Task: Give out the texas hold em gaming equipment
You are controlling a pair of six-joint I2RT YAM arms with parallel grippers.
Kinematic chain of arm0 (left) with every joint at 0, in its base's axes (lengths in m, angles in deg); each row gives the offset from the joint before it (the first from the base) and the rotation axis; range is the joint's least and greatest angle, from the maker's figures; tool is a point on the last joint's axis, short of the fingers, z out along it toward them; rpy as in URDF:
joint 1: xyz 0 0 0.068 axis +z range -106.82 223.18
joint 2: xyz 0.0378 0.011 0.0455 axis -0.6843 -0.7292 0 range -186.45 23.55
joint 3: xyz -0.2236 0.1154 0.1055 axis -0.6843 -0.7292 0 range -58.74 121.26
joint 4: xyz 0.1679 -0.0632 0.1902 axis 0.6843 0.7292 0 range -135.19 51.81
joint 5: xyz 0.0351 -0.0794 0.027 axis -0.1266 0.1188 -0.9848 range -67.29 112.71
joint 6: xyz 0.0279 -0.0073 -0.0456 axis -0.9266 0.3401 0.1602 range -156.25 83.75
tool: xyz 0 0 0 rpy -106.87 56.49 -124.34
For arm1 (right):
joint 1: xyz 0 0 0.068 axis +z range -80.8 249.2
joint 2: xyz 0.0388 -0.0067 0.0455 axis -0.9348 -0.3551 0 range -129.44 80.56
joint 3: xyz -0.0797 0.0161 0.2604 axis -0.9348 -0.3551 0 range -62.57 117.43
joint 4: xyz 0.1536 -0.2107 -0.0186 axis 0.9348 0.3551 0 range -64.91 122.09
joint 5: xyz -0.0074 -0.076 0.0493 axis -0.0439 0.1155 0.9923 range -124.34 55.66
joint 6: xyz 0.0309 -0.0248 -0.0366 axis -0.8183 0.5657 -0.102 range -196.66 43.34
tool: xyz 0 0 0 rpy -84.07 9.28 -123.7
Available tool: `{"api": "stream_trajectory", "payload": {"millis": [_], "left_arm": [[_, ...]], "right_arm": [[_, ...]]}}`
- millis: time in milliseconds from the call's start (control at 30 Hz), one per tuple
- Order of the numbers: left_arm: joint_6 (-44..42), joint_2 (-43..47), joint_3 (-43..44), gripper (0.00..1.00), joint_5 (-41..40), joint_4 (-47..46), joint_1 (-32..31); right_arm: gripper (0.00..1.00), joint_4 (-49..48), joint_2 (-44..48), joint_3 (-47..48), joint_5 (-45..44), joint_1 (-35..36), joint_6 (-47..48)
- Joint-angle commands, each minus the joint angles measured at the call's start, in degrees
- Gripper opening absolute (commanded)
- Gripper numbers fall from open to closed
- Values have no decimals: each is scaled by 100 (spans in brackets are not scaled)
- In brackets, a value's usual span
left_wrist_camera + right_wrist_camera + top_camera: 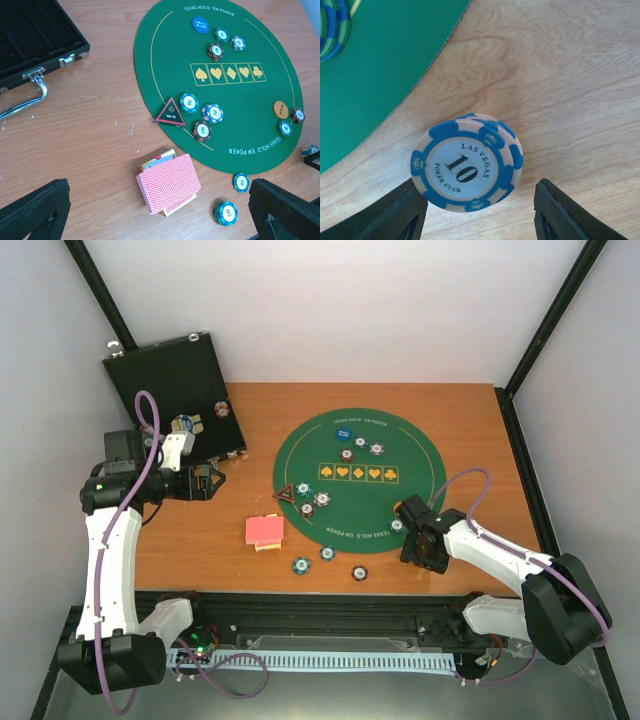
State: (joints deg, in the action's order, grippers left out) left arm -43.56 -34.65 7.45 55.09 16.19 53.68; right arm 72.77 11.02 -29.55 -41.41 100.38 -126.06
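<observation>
A short stack of blue-and-white "10" poker chips (465,167) lies on the wood just off the green poker mat (375,75). My right gripper (480,200) straddles it, open: the left finger touches the stack's edge and the right finger stands clear. In the top view the right gripper (415,540) is at the mat's near right edge. My left gripper (157,210) hangs wide open above the wood near the black case, holding nothing. A dark triangular marker (170,113), a blue button (200,24), an orange button (281,107) and several chips sit on the mat.
An open black case (170,380) stands at the back left with a few chips (221,409) inside. Loose teal chips (327,553) and a dark one lie on the wood near the front edge. The card deck (265,530) rests on its box left of the mat (400,445).
</observation>
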Motion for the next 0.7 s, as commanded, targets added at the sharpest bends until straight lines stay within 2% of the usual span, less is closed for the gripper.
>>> {"api": "stream_trajectory", "payload": {"millis": [0, 667], "left_arm": [[-25, 41, 262, 100, 33, 73, 38], [-51, 57, 189, 100, 56, 58, 35]], "right_arm": [[54, -81, 10, -82, -80, 28, -122], [47, -137, 19, -115, -57, 24, -80]]}}
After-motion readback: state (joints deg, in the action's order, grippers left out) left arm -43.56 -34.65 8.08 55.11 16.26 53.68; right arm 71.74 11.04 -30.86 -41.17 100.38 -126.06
